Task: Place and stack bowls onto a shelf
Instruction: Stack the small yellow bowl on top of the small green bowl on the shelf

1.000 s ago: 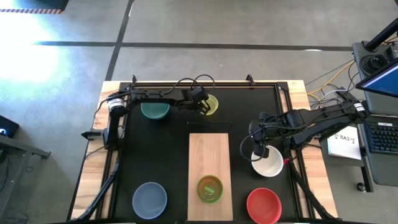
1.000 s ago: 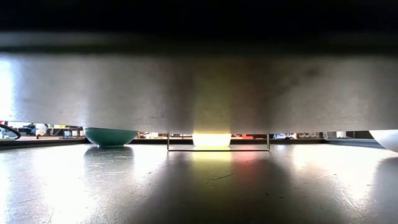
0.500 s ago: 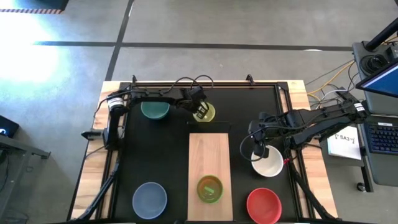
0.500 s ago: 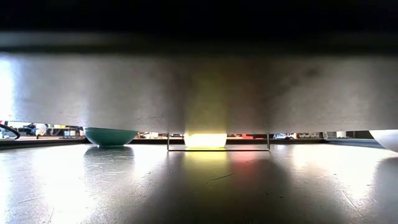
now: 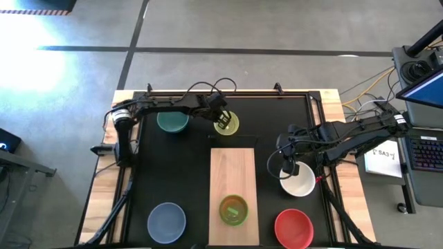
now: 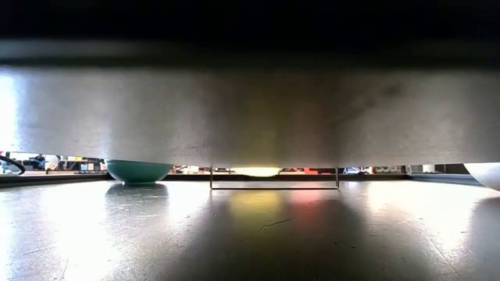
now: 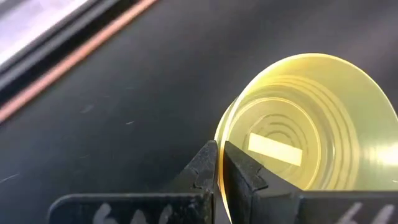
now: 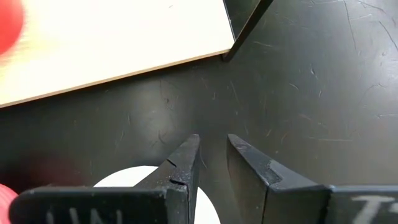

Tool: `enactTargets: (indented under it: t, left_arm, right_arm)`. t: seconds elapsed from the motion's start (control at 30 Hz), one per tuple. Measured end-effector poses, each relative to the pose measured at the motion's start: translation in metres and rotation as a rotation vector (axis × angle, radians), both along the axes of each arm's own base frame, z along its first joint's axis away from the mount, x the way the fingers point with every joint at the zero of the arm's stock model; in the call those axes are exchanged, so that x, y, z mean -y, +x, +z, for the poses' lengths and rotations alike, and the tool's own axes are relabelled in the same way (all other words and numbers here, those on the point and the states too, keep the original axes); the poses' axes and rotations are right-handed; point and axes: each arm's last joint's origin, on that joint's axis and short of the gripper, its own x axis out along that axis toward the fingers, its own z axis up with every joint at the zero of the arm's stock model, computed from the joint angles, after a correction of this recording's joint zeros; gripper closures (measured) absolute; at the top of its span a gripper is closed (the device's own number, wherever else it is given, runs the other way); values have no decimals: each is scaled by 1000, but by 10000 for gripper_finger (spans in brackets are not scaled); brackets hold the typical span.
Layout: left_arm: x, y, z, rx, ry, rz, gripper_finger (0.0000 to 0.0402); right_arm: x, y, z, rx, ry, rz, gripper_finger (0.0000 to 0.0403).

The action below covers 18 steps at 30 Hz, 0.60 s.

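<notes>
Six bowls in all are in view, seen from above: one teal bowl [image 5: 172, 122], one yellow bowl [image 5: 228, 124], one white bowl [image 5: 298, 182], one red bowl [image 5: 293, 227], one grey-blue bowl [image 5: 166, 221] and one bright green bowl [image 5: 233, 210]. That makes three small bowls and three larger ones. There is one pale wooden shelf [image 5: 232, 169], carrying a single bowl, the green one. Two dark robot arms reach over the table, each with one two-finger gripper: the left gripper [image 5: 221, 121] and the right gripper [image 5: 289, 168].

Bare shelf [image 5: 232, 169] behind green bowl [image 5: 233, 209]
</notes>
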Motion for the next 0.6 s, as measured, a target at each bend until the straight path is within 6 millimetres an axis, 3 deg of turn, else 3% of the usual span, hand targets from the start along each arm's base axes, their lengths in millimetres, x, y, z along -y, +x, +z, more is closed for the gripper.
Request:
enactTargets:
  t: [0.37,0.6]
  left_arm:
    - [4,-27,27,-129,95,76,401]
    - [8,-45,68,-58,210,128,401]
  right_arm:
    - [0,0,0,0,6,-10,335]
    - [0,1,0,5,7,-7,333]
